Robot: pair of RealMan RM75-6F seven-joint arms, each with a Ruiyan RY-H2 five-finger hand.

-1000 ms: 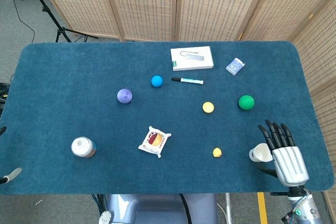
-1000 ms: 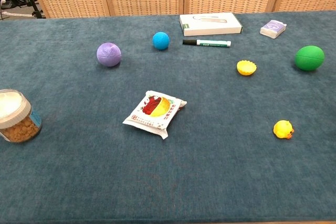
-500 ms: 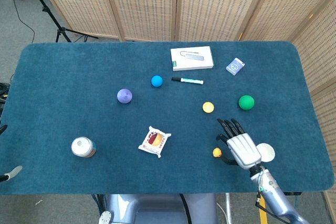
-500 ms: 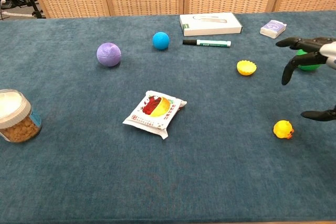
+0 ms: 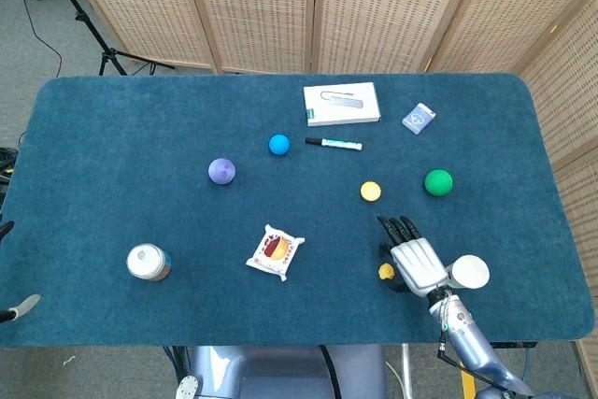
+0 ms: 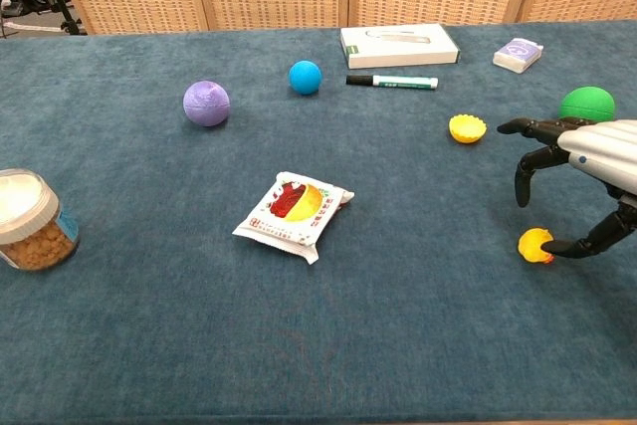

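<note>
My right hand (image 5: 411, 259) hovers low over the blue table (image 5: 112, 156) at the front right, fingers spread and curved down, holding nothing. In the chest view this right hand (image 6: 582, 161) arches over a small yellow duck (image 6: 534, 245), and its thumb tip lies against the duck's right side. From the head view the duck (image 5: 386, 272) peeks out at the hand's left edge. Of my left hand, only small dark and grey bits show at the head view's left edge (image 5: 19, 307); their pose is unreadable.
A white cup (image 5: 470, 271) lies right of the wrist. A green ball (image 6: 587, 105) and yellow fluted cup (image 6: 467, 128) sit behind the hand. Further off: snack packet (image 6: 295, 210), jar (image 6: 32, 221), purple ball (image 6: 206, 104), blue ball (image 6: 305, 77), marker (image 6: 391, 81), white box (image 6: 399, 45), card pack (image 6: 518, 54).
My right hand has swung left from the table's front right corner, away from the white cup, and come down over the yellow duck. Nothing else has moved.
</note>
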